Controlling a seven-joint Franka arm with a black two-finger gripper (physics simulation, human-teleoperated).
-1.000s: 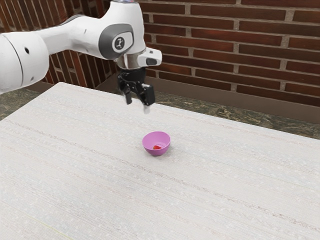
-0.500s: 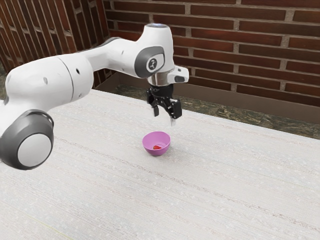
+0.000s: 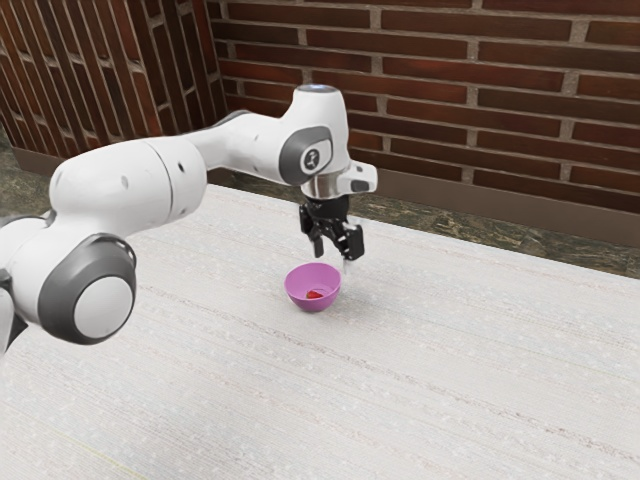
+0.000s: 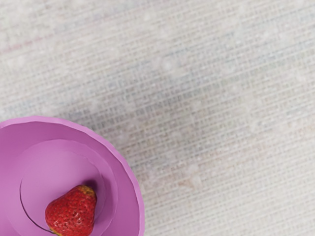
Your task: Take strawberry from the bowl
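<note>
Black two-finger gripper (image 3: pixel 334 259), fingers parted, hangs at exterior-view one o'clock from round pink bowl (image 3: pixel 299 291) containing red strawberry (image 4: pixel 73 212).

Brick walls (image 3: pixel 500 90), a dark mottled floor (image 3: pixel 440 224) and a pale table (image 3: pixel 450 400) show a room, its exact kind unclear.

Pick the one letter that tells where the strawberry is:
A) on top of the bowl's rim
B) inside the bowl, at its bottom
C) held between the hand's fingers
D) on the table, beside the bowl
B: the wrist view shows the strawberry lying on the inner bottom of the pink bowl, and the open hand is above, holding nothing.
</note>
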